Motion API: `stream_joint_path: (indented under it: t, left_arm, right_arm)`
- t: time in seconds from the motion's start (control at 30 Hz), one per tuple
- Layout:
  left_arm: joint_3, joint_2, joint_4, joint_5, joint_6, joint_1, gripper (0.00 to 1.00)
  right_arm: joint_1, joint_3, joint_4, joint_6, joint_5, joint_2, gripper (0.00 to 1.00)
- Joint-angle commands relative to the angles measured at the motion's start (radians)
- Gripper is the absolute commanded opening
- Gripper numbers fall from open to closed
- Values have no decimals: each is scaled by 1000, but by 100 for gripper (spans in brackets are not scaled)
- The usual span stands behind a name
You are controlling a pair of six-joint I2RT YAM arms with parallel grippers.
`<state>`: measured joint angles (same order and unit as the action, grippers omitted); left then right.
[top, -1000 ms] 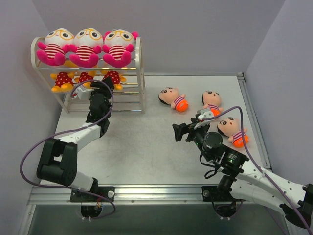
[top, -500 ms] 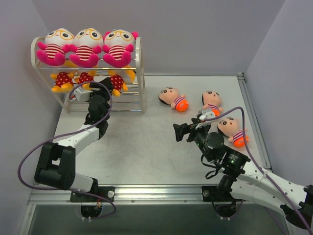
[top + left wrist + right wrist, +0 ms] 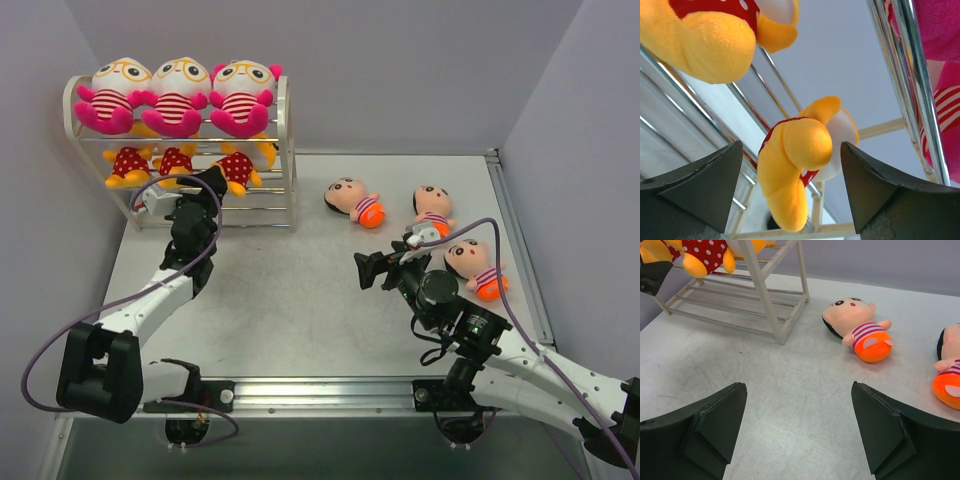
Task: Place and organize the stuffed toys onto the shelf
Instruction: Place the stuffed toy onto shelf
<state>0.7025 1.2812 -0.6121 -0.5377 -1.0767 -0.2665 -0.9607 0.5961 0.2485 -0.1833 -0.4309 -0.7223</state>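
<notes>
The shelf [image 3: 286, 130] stands at the back left. Three pink stuffed toys [image 3: 178, 95] sit on its top tier, and three yellow toys in red dotted dresses [image 3: 176, 160] sit on the middle tier. Three peach-faced toys lie on the table at right [image 3: 355, 202], [image 3: 433, 210], [image 3: 475, 266]. My left gripper [image 3: 208, 182] is open and empty just in front of the middle tier. In the left wrist view my left gripper [image 3: 791, 146] frames a yellow toy [image 3: 800, 150] beyond the fingertips without touching it. My right gripper [image 3: 364, 270] [image 3: 799, 386] is open and empty above bare table, with a peach-faced toy [image 3: 860, 329] ahead.
Grey walls close the table at the back and both sides. The shelf's bottom tier [image 3: 735, 300] holds nothing. A raised metal rail [image 3: 520, 240] runs along the table's right edge. Purple cables loop from both arms.
My left gripper has drawn back from the middle tier, leaving the right-hand yellow toy on it, and the left arm has swung leftward. The right arm has hardly moved.
</notes>
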Motion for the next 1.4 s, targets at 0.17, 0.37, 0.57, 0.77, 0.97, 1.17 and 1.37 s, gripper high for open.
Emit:
stream_joint_path:
  t: [0.17, 0.37, 0.57, 0.77, 0.97, 1.17, 1.37]
  left_arm:
    - [35, -256, 317, 64, 349, 12, 87]
    - [168, -353, 569, 232, 676, 50, 87]
    - [379, -255, 817, 363, 904, 67, 87]
    - [502, -154, 942, 397, 1029, 69, 86]
    - [516, -106, 905, 389, 1051, 67, 83]
    - [480, -71, 763, 390, 1018, 67, 81]
    - [515, 13, 709, 400, 1014, 69, 80]
  right_arm:
    - [10, 11, 12, -2, -3, 18, 88]
    - [8, 13, 17, 1, 15, 11, 88]
    - [8, 13, 23, 1, 32, 4, 88]
    - [8, 7, 20, -1, 27, 24, 88]
    - [8, 5, 25, 1, 29, 18, 88]
    - [8, 7, 26, 2, 29, 6, 88]
    - [8, 5, 23, 1, 24, 7, 88]
